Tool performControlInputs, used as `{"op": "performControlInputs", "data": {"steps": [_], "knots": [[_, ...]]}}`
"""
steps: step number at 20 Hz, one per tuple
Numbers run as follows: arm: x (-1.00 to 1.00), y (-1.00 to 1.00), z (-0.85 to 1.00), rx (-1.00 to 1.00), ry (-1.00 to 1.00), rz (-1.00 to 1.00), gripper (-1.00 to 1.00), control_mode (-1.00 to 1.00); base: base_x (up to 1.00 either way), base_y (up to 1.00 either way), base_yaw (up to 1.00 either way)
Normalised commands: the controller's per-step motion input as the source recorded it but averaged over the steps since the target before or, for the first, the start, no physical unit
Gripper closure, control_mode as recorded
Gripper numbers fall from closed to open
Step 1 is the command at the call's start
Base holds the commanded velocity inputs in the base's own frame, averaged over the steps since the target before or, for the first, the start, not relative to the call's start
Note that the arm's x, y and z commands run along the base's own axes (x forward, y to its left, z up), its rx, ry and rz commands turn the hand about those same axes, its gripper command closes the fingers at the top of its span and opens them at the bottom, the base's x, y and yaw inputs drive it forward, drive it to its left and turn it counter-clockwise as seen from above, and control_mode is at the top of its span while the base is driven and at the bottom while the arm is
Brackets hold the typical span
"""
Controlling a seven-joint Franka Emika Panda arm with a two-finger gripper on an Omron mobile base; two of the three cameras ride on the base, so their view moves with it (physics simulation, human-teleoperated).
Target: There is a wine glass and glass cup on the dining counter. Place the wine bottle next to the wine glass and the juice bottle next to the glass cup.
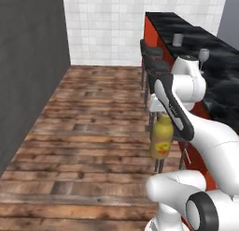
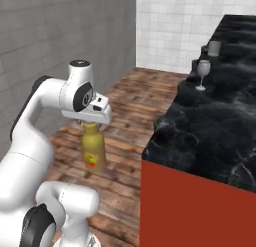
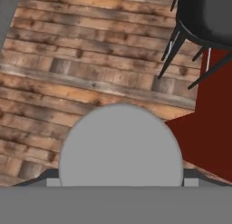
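Observation:
The squat yellow juice bottle hangs upright in the air above the wooden floor, beside the dining counter. My gripper is shut on its neck from above. In the left base view the juice bottle shows below my forearm, with the gripper partly hidden. On the counter's black top stand the stemmed wine glass and, farther back, the grey glass cup. They also appear as wine glass and glass cup on the dining counter. The wine bottle is out of view.
Black bar stools line the counter's red side, one close to the bottle; a stool shows in the hand view. A dark wall bounds the left. A white tiled wall closes the far end. Open wooden floor lies between.

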Motion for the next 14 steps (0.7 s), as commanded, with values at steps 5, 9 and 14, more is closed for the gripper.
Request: {"op": "performControlInputs", "data": {"steps": [5,9,14], "knots": [[0.0,0.0,0.0,0.0,0.0,0.0,1.0,1.0,0.59,0.61,-0.23],[0.0,0.0,0.0,0.0,0.0,0.0,1.0,1.0,0.55,0.68,-0.19],[0.0,0.0,0.0,0.0,0.0,0.0,1.0,1.0,0.68,0.56,-0.22]]}}
